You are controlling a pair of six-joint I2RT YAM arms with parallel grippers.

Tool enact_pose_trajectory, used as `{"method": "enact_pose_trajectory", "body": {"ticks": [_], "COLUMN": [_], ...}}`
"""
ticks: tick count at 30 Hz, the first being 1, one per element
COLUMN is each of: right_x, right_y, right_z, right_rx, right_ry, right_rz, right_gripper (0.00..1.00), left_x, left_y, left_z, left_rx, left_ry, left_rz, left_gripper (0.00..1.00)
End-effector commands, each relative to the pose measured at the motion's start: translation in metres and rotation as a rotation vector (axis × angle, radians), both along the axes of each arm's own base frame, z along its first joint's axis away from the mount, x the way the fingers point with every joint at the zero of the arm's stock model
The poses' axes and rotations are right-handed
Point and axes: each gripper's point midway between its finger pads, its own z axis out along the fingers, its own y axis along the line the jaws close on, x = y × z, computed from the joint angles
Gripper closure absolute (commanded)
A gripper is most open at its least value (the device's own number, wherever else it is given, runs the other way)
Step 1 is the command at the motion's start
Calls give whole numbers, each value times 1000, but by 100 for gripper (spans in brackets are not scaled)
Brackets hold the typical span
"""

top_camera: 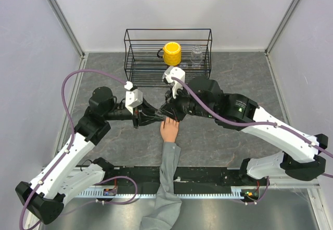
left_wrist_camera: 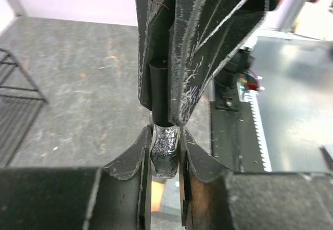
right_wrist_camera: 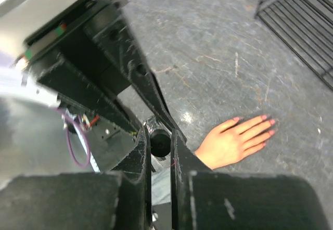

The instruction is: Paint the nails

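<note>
Peach mannequin hand point(top_camera: 169, 130) lies back-up on grey table point(top_camera: 234, 68), long axis near-to-far, pink-tipped nails point(right_wrist_camera: 264, 117) pointing twd wire rack point(top_camera: 167, 58). Close by, L gripper point(left_wrist_camera: 165, 136) clenches glitter polish bottle point(left_wrist_camera: 165, 160); R gripper point(right_wrist_camera: 159, 135) clamps its black cap point(right_wrist_camera: 160, 143).

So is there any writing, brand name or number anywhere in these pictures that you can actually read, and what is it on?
None can be read.
The glittery bottle and its black cap: no label shows.
The yellow mug and clear jar: plain.
The small boards on the rail by the arm bases: too small to tell.
</note>
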Motion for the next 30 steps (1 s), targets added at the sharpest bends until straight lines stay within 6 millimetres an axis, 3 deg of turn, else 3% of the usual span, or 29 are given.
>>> {"method": "enact_pose_trajectory", "body": {"ticks": [1,5,8,16,18,19,21,23,24,30], "right_x": [-26,-34,-34,-60,-58,-54,-39,-27,-15,-3], "right_y": [5,10,11,4,4,4,4,0,-5,-27], "right_z": [14,-3,-5,6,5,5,5,11,14,35], "right_rx": [31,-14,-27,14,15,10,0,26,57,249], "right_ry": [-156,-196,-232,-322,-314,-308,-265,-228,-174,-77], "right_rz": [245,355,379,569,572,547,435,314,180,-82], "right_gripper": [100,100,100,100,100,88,33,18,5,2], "left_x": [-25,-50,-55,-72,-75,-74,-65,-48,-43,13], "left_y": [-1,2,2,5,6,6,4,1,1,8], "left_z": [20,23,23,25,26,26,26,26,26,20], "left_rx": [-51,-72,-74,-88,-91,-93,-94,-90,-86,-35], "left_ry": [-85,-95,-92,-92,-85,-89,-90,-104,-123,-112], "left_rz": [-146,-282,-317,-428,-436,-428,-364,-263,-231,102], "left_gripper": [98,98,98,98,98,98,98,98,98,98]}}
